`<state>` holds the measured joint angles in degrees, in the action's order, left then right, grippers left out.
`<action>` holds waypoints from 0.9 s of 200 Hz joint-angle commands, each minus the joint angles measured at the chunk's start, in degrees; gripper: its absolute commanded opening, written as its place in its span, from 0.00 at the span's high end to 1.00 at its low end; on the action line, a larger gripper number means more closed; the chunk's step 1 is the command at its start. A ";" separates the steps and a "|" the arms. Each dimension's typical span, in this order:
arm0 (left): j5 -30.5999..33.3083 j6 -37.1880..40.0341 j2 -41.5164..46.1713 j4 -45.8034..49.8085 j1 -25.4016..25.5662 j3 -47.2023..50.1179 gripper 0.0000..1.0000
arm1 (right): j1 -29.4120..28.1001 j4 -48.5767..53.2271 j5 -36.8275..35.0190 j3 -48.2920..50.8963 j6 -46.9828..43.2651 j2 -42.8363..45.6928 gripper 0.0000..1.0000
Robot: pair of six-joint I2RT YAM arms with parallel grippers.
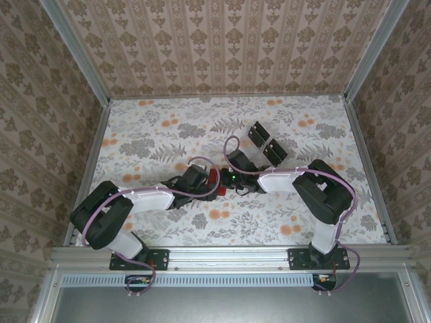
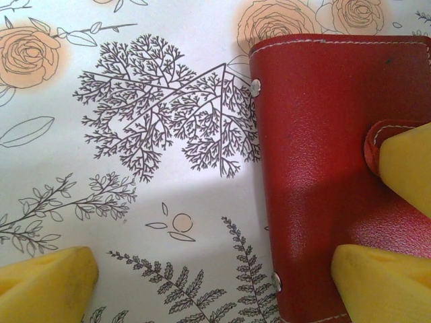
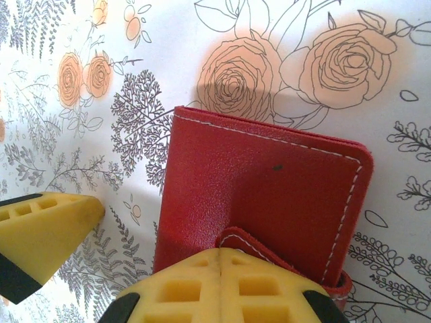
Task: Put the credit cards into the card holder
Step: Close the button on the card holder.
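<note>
Both arms meet mid-table over the closed red card holder, lying flat on the floral table. The right gripper is shut and the left gripper spread wide, one yellow finger over the leather. The black credit cards sit apart, farther back and right.

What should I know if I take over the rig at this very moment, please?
Left hand: open, one finger over the red card holder.
Right hand: shut, fingers at the holder's closure tab.
Credit cards: lying beyond the holder, apart from it, in neither hand.
Done: nothing loaded; the holder is folded shut.
Left: open the holder, fetch the cards, slot them in.
</note>
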<state>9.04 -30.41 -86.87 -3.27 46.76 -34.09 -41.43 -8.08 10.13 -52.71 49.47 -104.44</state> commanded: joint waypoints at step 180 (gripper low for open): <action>-8.07 -3.16 -3.23 6.08 0.70 3.86 0.00 | -2.21 10.44 5.44 -2.41 -0.02 1.70 1.00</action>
<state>9.04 -30.41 -86.50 -4.34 46.81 -33.34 -41.76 1.63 11.00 -56.71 48.71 -101.95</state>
